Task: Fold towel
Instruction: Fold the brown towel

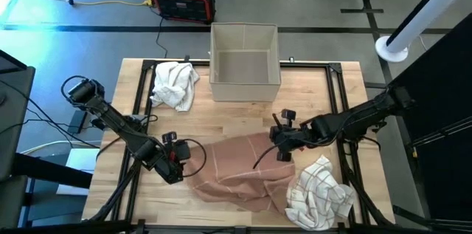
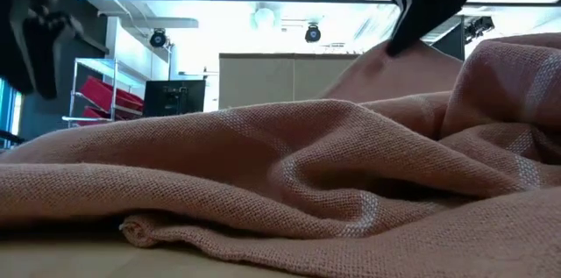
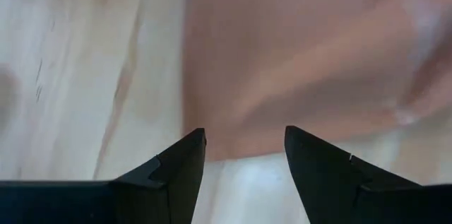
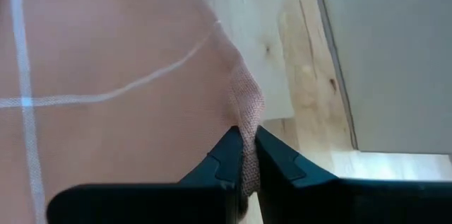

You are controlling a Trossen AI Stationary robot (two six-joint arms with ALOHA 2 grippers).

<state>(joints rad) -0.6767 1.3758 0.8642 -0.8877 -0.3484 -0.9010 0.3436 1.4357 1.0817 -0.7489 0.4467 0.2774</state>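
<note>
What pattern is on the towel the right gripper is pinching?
Salmon-pink woven towel with thin white grid lines, clearest in the right wrist view.

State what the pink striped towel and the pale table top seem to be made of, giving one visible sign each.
Pink striped towel: seemingly woven cotton or linen, matte; the low view shows coarse open weave and soft folds. Pale table top: apparently wood, smooth finish; plank seams and grain lines show.

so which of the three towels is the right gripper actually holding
The pink towel in the middle; the right gripper is pinching its edge. The plain white towel and checked white towel lie untouched.
</note>
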